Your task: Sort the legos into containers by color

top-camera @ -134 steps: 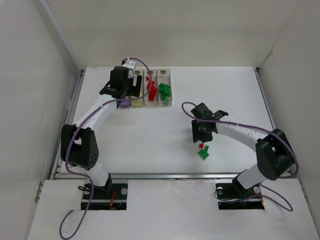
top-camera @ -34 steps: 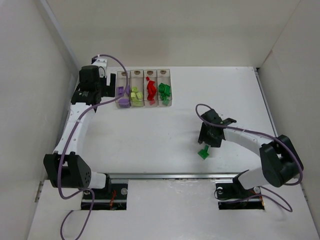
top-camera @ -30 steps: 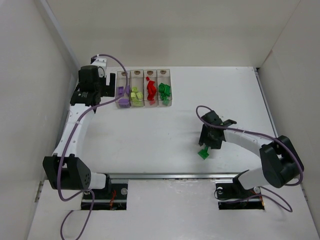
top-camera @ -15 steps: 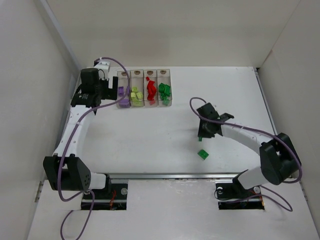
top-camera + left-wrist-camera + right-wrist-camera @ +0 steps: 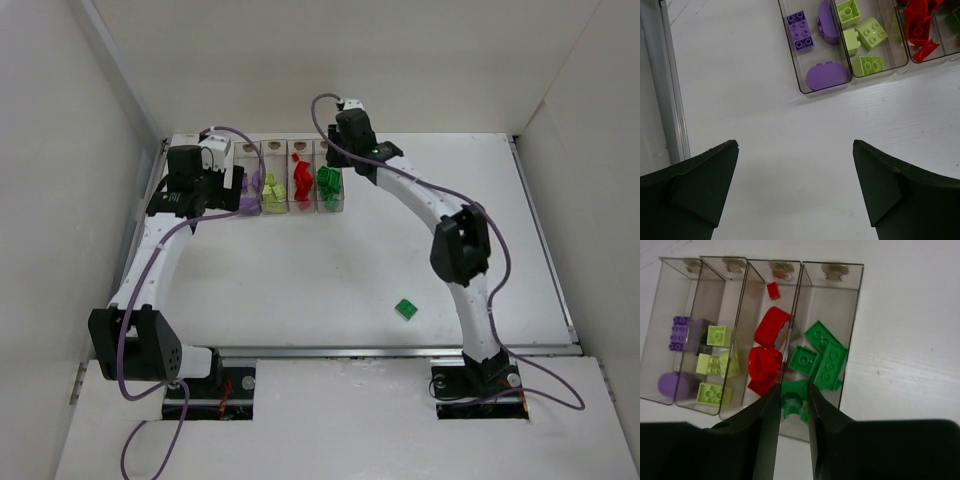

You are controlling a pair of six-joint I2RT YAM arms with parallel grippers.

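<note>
Green brick (image 5: 790, 404) pinched in right gripper (image 5: 792, 390), over green bin (image 5: 842, 300) | judged best: centre it between the walls, clear of red bin (image 5: 757, 305), then part fingers | left gripper (image 5: 795, 190) spread wide, empty, beside purple bin (image 5: 795, 65) | loose brick (image 5: 405, 308) waits on table (image 5: 300, 270)

2 slim robot arms, the left arm (image 5: 157, 252) and the right arm (image 5: 410, 190), wear smooth white shells between chunky black joints, the largest being rounded black blocks. A purple cable (image 5: 127, 448) loops loosely along each arm from a black base (image 5: 205, 385) set in a rectangular cut-out. On the left gripper (image 5: 795, 145) the fingers (image 5: 690, 190) are broad, dark wedges. On the right gripper (image 5: 792, 390) the fingers (image 5: 765, 430) are black and taper to narrow blades.
</note>
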